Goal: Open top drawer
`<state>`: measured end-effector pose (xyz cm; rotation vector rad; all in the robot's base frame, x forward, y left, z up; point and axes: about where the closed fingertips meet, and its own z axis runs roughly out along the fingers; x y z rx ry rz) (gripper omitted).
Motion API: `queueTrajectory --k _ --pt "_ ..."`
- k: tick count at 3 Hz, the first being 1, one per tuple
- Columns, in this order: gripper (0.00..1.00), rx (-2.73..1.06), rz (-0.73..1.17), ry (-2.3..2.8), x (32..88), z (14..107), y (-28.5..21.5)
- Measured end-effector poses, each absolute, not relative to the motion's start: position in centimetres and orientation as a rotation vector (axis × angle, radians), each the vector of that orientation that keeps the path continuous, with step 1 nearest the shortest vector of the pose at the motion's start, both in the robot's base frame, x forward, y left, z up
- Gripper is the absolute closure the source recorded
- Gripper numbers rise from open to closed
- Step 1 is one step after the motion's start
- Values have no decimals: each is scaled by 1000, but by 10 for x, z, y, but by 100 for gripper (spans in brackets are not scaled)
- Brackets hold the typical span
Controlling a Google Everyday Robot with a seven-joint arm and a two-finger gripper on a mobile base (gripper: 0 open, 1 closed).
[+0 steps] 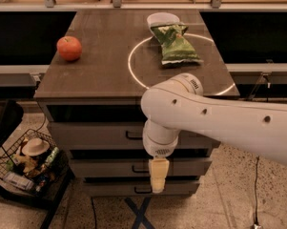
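Hanging in frt of lower drawers [100, 168]: end effector [157, 176], state can't tell; top drawer [90, 135] shut.

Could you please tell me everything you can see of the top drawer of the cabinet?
The top drawer is a wide grey front just under the cabinet's wooden top, below a dark recess. It looks shut. A small black pull handle sits near its middle. The robot's arm covers its right part. The gripper hangs lower, in front of the drawers beneath, not touching the handle.
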<state>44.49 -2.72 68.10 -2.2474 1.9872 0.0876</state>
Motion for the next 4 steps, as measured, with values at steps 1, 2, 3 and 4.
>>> queueTrajectory --k 1,2,3,4 --pt "0 -2277 96 1978 451 673 -14" --pt "0 -2316 114 1962 459 663 -1" --pt "0 -2342 122 1969 467 654 5" --pt "17 -2344 121 1967 466 654 5"
